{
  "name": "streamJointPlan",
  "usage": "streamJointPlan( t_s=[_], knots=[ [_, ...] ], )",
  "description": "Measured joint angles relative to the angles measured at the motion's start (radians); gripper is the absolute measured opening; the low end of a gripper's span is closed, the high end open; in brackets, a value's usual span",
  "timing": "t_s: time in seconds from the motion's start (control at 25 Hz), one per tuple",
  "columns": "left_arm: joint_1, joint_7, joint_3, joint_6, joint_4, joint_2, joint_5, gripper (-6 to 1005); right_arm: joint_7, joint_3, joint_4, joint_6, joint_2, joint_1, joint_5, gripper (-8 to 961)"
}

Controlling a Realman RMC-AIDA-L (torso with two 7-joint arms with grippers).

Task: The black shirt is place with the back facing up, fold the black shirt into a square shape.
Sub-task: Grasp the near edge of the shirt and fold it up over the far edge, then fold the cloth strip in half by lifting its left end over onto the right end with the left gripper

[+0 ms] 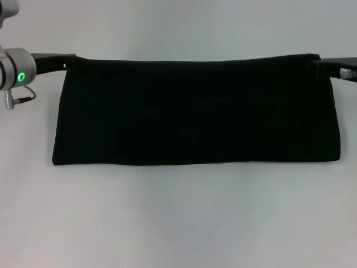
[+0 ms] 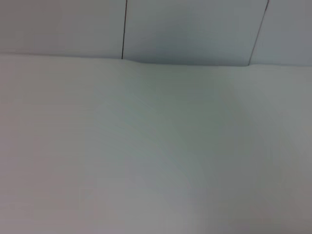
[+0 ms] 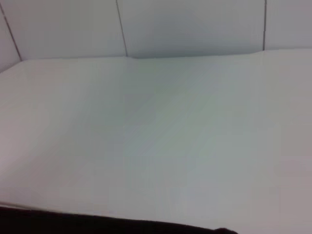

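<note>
Left gripper [image 1: 71, 62] sits at the far left corner of the black shirt [image 1: 195, 114], its dark fingers meeting the cloth's top edge; they appear to be closed on that corner, since the edge runs taut and straight from it. Across the middle, the shirt forms a wide black band on the white table [image 1: 178, 223], its far edge stretched between the two arms and its near edge resting flat on the table, slightly wider than the far one. No lettering shows. At the far right corner the right gripper [image 1: 321, 66] meets the cloth the same way and looks clamped on it too; its wrist camera catches only a strip of black fabric along one border.

The risk, as I judge it, is uneven motion: if one arm leads or drops sooner, the stretched edge will skew and the fold will land crooked. A thin pinch could also slip, letting a corner fall and bunch.
</note>
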Motion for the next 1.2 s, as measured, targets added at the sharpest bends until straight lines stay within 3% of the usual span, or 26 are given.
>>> streamJointPlan(
  t_s=[0.36,0.6,0.72,0.96,1.12,1.2],
  knots=[
    [-0.003,0.024,0.026,-0.032,-0.023,-0.002,-0.042,7,0.000,-0.007,0.008,0.021,0.004,0.009,0.000,44],
    [0.000,0.025,0.026,-0.093,-0.024,-0.022,-0.057,16,0.000,-0.011,0.021,0.033,0.010,0.013,0.000,55],
    [-0.002,0.034,0.026,-0.195,-0.030,-0.042,-0.059,20,-0.002,-0.024,0.022,0.041,0.015,0.016,0.000,93],
    [-0.010,0.034,0.038,-0.317,-0.060,-0.049,-0.063,218,0.000,-0.052,-0.002,0.127,0.018,0.019,0.000,168],
    [-0.003,0.028,0.038,-0.348,-0.061,-0.050,-0.086,289,0.008,-0.056,-0.016,0.130,0.013,0.018,-0.001,218],
    [0.006,0.020,0.035,-0.320,-0.050,-0.050,-0.094,325,0.037,-0.060,-0.026,0.083,0.002,0.009,-0.002,316]
  ],
)
